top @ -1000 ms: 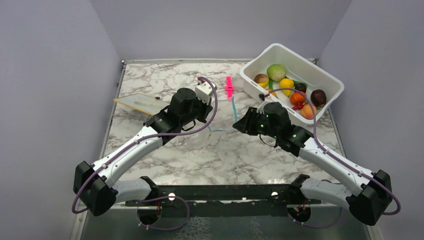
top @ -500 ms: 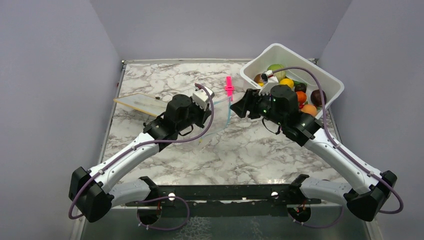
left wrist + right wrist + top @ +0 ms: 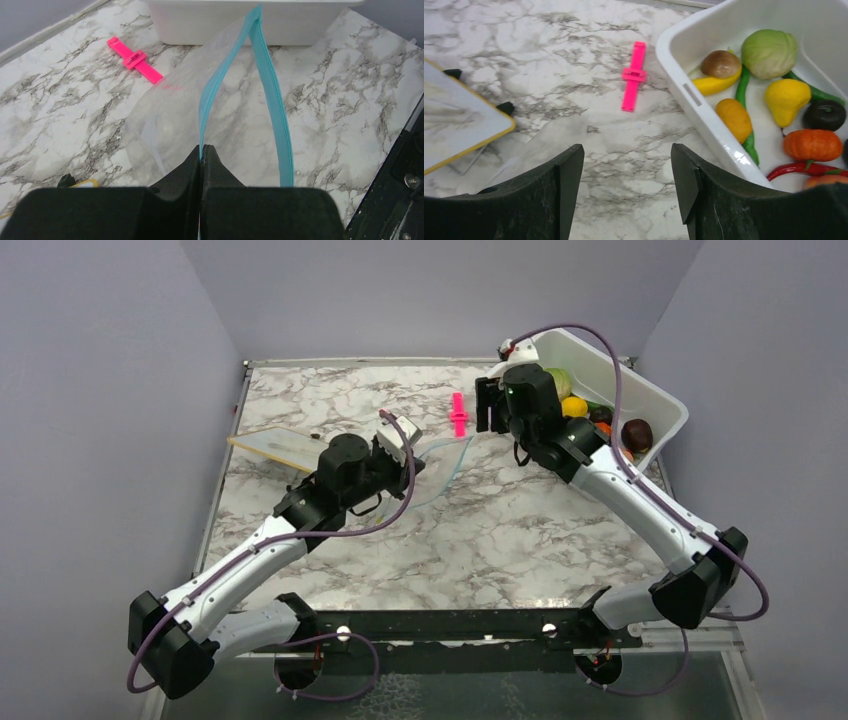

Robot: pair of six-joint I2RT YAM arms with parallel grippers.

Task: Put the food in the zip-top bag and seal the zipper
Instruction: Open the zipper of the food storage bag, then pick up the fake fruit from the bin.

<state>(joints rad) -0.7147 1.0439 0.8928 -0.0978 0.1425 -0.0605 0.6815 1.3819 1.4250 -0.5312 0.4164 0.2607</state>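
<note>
My left fingers [image 3: 194, 164] are clamped together on the zipper [image 3: 212, 85] of the zip-top bag [image 3: 165, 115], mid-frame above the table [image 3: 60, 100]. My right fingers [image 3: 566, 195] are apart and empty, upper frame. The food [image 3: 769, 52] sits in the white tub [image 3: 684, 75], upper right.

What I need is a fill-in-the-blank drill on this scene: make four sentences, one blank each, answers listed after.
1. On the zip-top bag, the left pincer is shut on the light ____ zipper.
2. The right pincer stands ____, holding nothing.
3. The food lies in the white ____.
4. The clip on the table is bright ____.
Missing words: blue; open; tub; pink.
</note>
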